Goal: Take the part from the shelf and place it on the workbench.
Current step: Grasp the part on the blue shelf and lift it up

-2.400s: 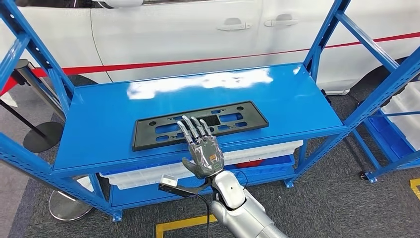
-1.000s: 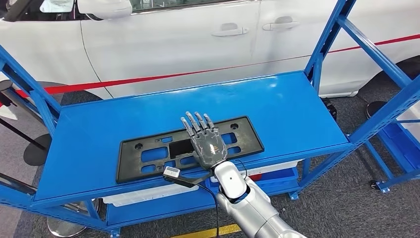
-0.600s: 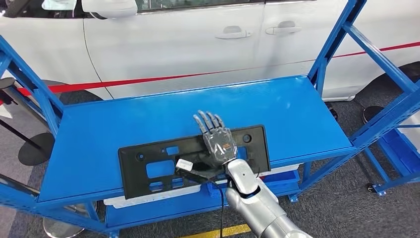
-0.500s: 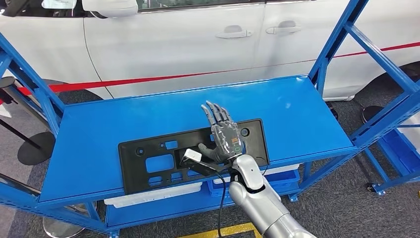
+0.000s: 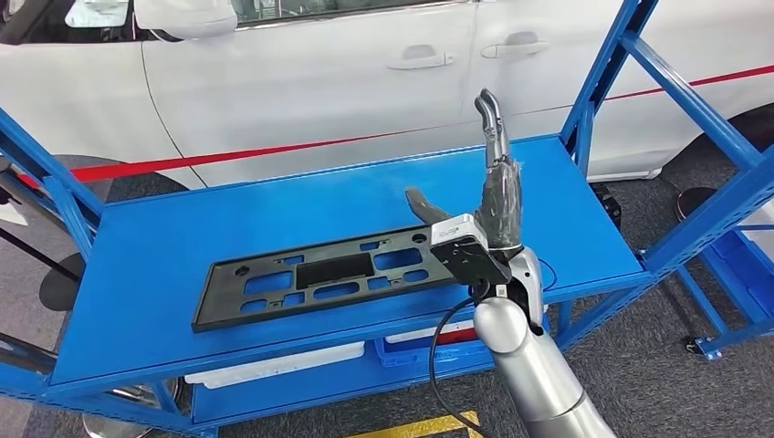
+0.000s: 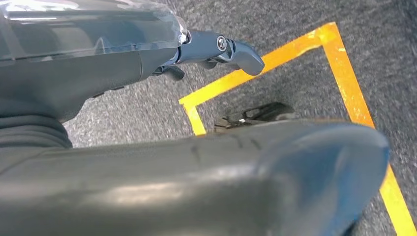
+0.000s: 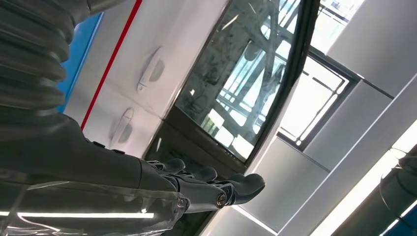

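Observation:
The part is a long black plastic plate with cut-outs. It lies flat on the blue shelf's top board, slightly askew, its right end by my right wrist. My right hand is raised above that end, fingers pointing up and thumb spread; it holds nothing. In the right wrist view the right hand points at the car window, with nothing in it. My left hand hangs over the floor, its fingers loosely extended and holding nothing.
A white car stands close behind the shelf. Blue uprights frame the shelf's right end, and more blue racking is to the right. White bins sit on the lower level. Yellow tape marks the grey floor.
My right hand has lifted off the plate and turned its fingers upward, moving right. The plate now lies further left on the board. The view has shifted slightly.

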